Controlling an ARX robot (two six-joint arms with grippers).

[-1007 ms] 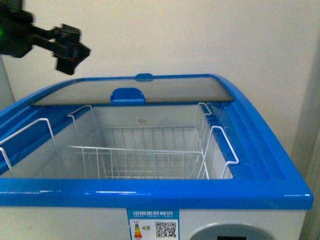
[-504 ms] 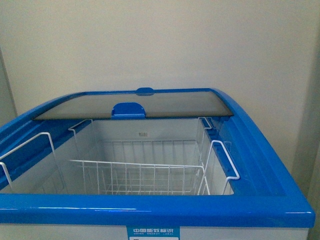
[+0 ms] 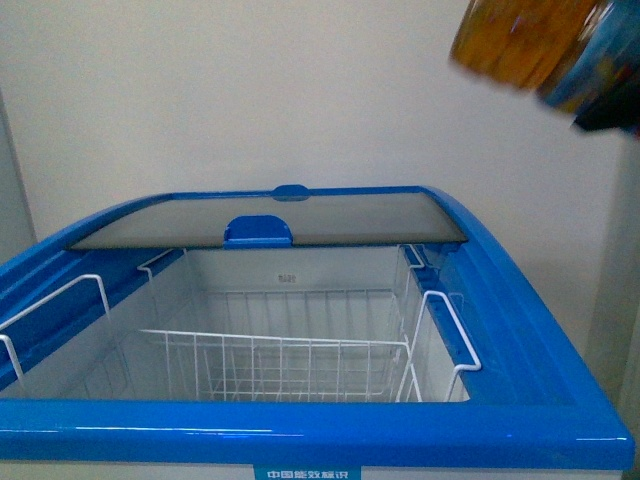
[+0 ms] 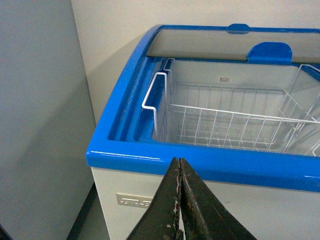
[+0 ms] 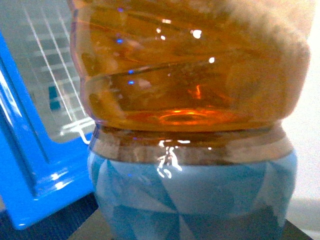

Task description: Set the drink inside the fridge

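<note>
The fridge point(image 3: 520, 330) is a white chest cooler with a blue rim. Its glass lid point(image 3: 270, 222) is slid to the back, and white wire baskets point(image 3: 270, 350) show inside. The drink bottle point(image 3: 525, 40), amber with a blue label, is held high at the top right of the front view, above the fridge's right side. My right gripper is shut on it; the bottle point(image 5: 190, 125) fills the right wrist view and hides the fingers. My left gripper point(image 4: 180, 162) is shut and empty, in front of the fridge's blue front rim point(image 4: 210, 162) near its left corner.
A pale wall point(image 3: 250, 90) stands behind the fridge. A grey cabinet side point(image 4: 40, 125) stands close to the fridge's left side. The fridge's blue rim point(image 5: 25, 150) shows beside the bottle in the right wrist view.
The left arm left the front view a second ago. The drink bottle has come into the top right of the front view. The view has shifted slightly, with the fridge lower in frame.
</note>
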